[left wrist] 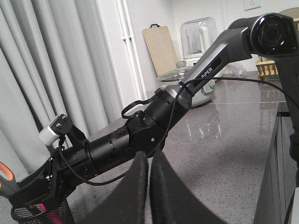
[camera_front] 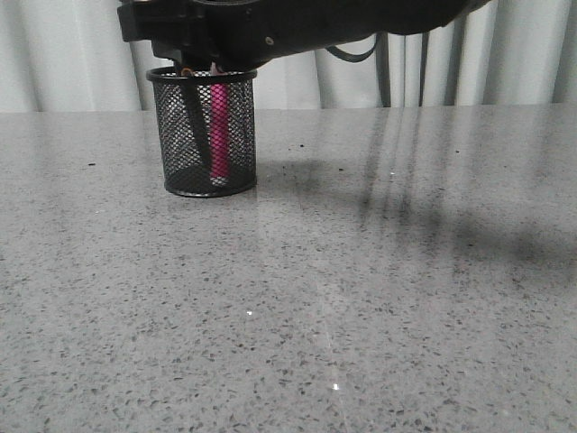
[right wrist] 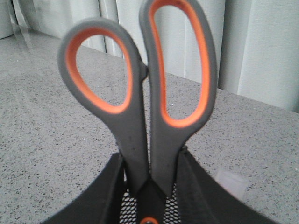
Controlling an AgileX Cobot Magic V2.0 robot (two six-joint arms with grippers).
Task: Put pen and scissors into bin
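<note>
The bin, a black mesh cup, stands on the grey table at the back left. The pink pen stands inside it, and the dark blades of the scissors reach down into it beside the pen. My right arm hangs over the cup. In the right wrist view my right gripper is opening around the scissors' grey and orange handles, directly above the mesh. My left gripper is shut and empty, raised above the table, apart from the cup.
Speckled grey tabletop with grey curtains behind. In the left wrist view a wooden board and a pot with a glass lid stand at the counter's far end, and the counter edge drops off. The pen's pale end sticks up out of the cup.
</note>
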